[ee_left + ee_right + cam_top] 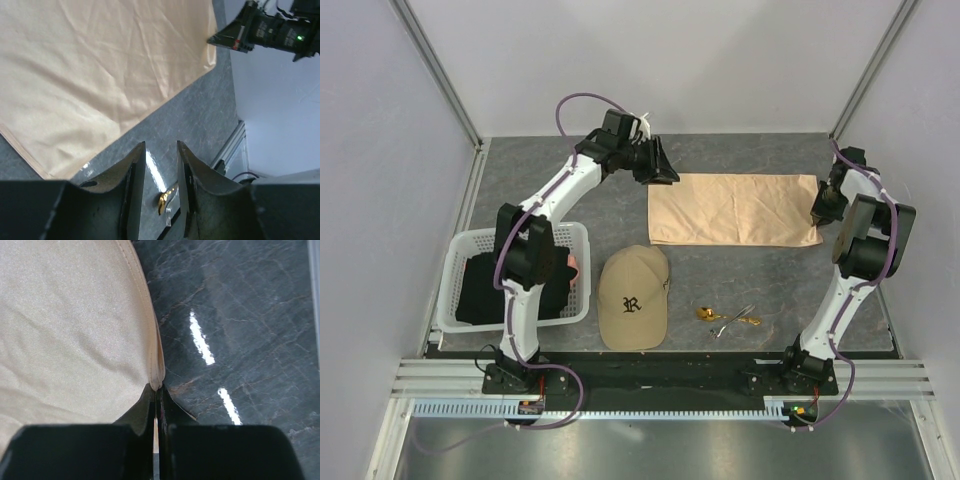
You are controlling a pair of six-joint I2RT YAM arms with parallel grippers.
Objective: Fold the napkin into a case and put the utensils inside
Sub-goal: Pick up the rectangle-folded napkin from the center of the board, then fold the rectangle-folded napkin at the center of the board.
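Grey marbled tabletop | white walls | napkin flat | right gripper pinching corner

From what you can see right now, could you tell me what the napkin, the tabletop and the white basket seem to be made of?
The napkin: thin woven cloth, faintly shiny; fine weave, soft creases, stitched hem. The tabletop: hard, glossy, dark marbled grey with sharp glints; stone or laminate, unclear. The basket: white, slotted walls, probably moulded plastic.
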